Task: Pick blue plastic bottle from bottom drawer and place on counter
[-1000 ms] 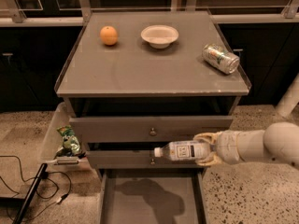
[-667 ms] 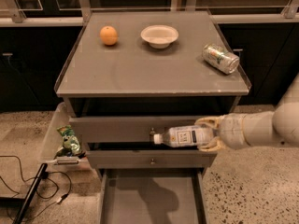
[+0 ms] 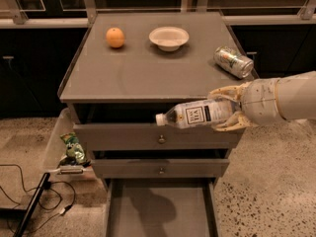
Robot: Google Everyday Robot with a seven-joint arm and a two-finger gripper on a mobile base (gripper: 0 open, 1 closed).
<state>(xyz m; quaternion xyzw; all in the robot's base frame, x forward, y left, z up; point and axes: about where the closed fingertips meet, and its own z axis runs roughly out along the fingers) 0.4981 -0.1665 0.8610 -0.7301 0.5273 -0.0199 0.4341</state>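
Note:
The blue plastic bottle (image 3: pixel 195 114) is a clear bottle with a white cap and a pale label with a dark square logo. It lies on its side in the air, cap pointing left, in front of the counter's front edge. My gripper (image 3: pixel 228 108) is shut on the bottle's base end, coming in from the right. The bottom drawer (image 3: pixel 159 209) is pulled open below and its grey floor shows nothing but a shadow. The counter (image 3: pixel 148 73) is just behind and above the bottle.
On the counter stand an orange (image 3: pixel 115 37) at the back left, a white bowl (image 3: pixel 169 37) at the back middle and a dented silver-green can (image 3: pixel 232 61) at the right edge. Left of the cabinet are a white bin (image 3: pixel 54 143) with a green packet (image 3: pixel 72 149) and cables (image 3: pixel 29 201) on the floor.
My gripper has lifted the bottle from the height of the second drawer up to the counter's front edge, and a little to the right.

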